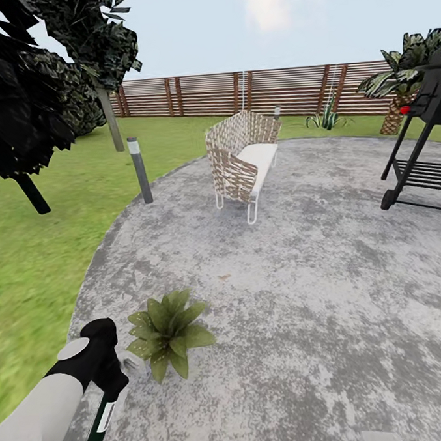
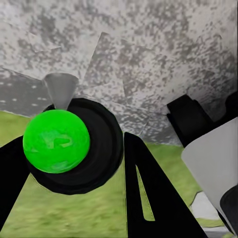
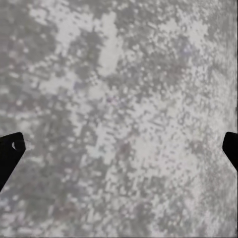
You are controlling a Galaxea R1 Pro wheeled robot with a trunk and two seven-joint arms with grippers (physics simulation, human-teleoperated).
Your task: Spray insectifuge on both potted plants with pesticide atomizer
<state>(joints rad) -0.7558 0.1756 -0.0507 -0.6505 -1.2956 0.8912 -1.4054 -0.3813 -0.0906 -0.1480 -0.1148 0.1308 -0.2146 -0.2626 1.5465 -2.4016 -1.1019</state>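
Lawn (image 1: 46,257) takes up the left of the head view, with a dark-leaved tree (image 1: 23,82) over it and a grey bollard lamp (image 1: 140,170) standing at the grass edge where the round patio (image 1: 303,287) begins. Low in that corner we see our left arm reaching in, its left gripper (image 1: 107,377) clamped on the pesticide atomizer (image 1: 101,420), which hangs below the fingers as a slim dark bottle with a pale band. In the left wrist view we look along the bottle end-on: a bright green round part (image 2: 56,141) sits in a black ring, a grey cone-shaped nozzle (image 2: 61,89) pokes out beside it, and the black fingers (image 2: 148,193) flank it closely. Just right of the gripper, a potted plant (image 1: 167,331) sits on the patio, a low rosette of pointed green leaves; its pot is hidden under the foliage. Further back, mid-frame, we note a woven bench (image 1: 243,160) with a white seat on thin white legs. Behind it runs the brown slatted fence (image 1: 252,91), with a spiky plant (image 1: 326,117) near its foot. At the right edge stands a black grill (image 1: 422,162) on a wheeled frame, a palm-like shrub (image 1: 404,72) behind it. The right wrist view shows mottled grey patio (image 3: 119,119) with the right gripper (image 3: 119,153) fingertips (image 3: 10,148) at opposite edges, spread wide apart and holding nothing.
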